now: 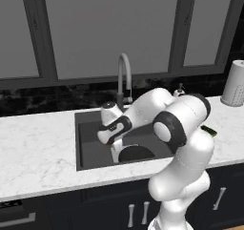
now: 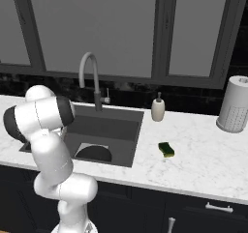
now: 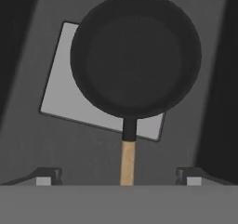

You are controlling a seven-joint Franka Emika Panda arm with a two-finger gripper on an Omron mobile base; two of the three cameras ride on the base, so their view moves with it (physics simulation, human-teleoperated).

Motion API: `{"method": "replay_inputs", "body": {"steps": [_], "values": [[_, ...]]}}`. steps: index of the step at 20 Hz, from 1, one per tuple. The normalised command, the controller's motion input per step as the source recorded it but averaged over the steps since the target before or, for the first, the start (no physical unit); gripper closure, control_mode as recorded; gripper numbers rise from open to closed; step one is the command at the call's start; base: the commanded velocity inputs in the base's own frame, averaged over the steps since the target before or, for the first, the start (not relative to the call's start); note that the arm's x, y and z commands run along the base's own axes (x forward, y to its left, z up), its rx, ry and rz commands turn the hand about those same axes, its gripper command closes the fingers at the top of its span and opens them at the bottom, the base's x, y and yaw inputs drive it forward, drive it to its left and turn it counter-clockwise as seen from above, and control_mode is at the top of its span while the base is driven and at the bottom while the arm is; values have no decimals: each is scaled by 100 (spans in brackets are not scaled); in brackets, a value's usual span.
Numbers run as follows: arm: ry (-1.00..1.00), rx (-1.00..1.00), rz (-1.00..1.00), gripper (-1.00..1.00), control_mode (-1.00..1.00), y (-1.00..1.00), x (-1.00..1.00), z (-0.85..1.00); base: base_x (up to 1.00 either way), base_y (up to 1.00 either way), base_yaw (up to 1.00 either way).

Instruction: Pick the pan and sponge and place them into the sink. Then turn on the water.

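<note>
Hand view: I see the sink [image 3: 56, 148] floor carrying the pan [image 3: 135, 56], which partly covers the pale patch [image 3: 62, 86], handle toward my tool [image 3: 119, 174]. Tool jaws stand wide, either side of the handle, not gripping. Sponge [image 2: 166, 149] sits on the surface [image 2: 203, 154], right of the sink.

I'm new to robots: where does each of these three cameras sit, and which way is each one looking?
Left base view: behind the arm on its left, looking forward and down at the dark grey rectangular sink and arched grey faucet; the white arm rises at lower right.
Right base view: behind on its right, same sink, plus the small green sponge on the white marble counter; the arm rises at lower left.
Hand view: on the hand, looking down at the round black pan with wooden handle on the sink floor; open gripper fingertips flank the handle.
Both base views share sink, faucet and pan.
</note>
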Motion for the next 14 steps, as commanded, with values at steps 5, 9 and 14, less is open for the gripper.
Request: {"method": "replay_inputs", "body": {"steps": [5,9,14], "values": [[-3,-2,4,-100,-100,6,-46,100,0,0,0],[0,0,14,-100,-100,0,-60,99,0,0,0],[0,-1,23,-100,-100,0,-70,89,0,0,0]]}}
